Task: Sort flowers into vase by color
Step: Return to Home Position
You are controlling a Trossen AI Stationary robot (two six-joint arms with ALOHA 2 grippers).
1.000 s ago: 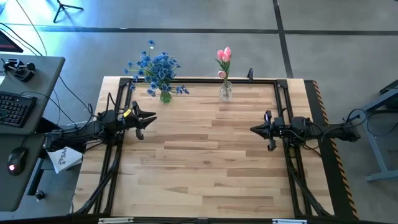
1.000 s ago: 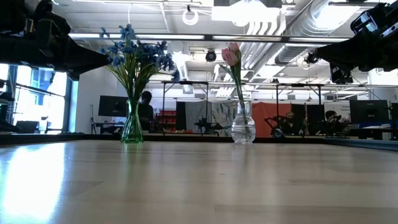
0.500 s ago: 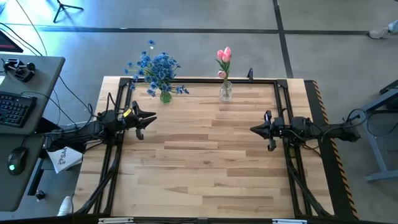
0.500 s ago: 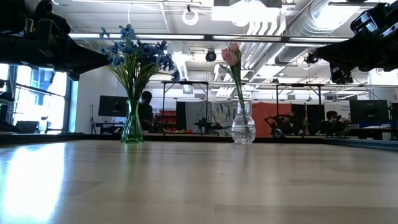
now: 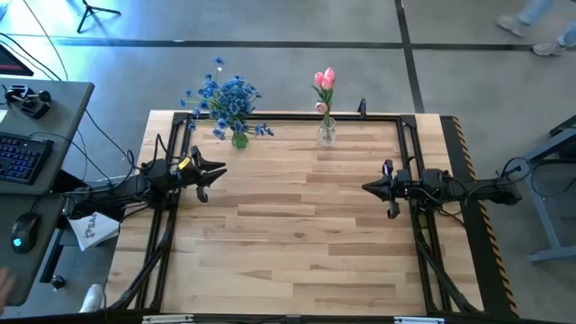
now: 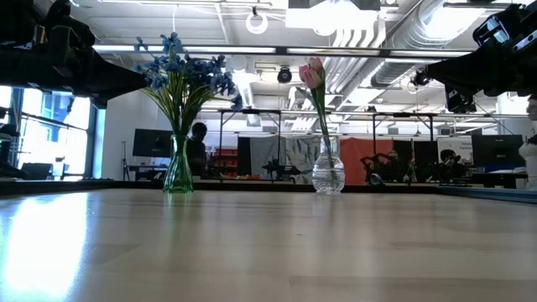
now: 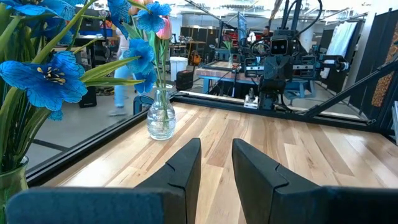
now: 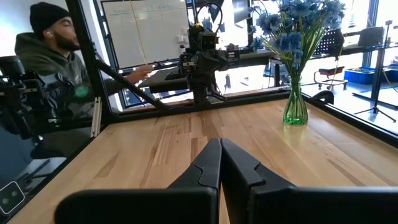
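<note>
Blue flowers [image 5: 227, 97] stand with their stems in a green glass vase [image 6: 178, 168] at the table's far edge, left of centre. Pink tulip buds [image 5: 324, 81] stand in a clear glass vase [image 6: 328, 171] at the far edge near the middle. My left gripper [image 5: 213, 172] hovers level at the table's left side, its fingers [image 7: 186, 163] a little apart with nothing between them. My right gripper [image 5: 371, 187] hovers level at the right side, shut and empty, its fingers [image 8: 208, 165] meeting at the tips.
A black metal frame [image 5: 288, 117] runs along the table's edges. A desk with keyboard and mouse [image 5: 27, 153] stands off the left side. A seated person [image 8: 53, 68] shows beyond the left arm. The wooden tabletop [image 5: 297, 234] between the arms is bare.
</note>
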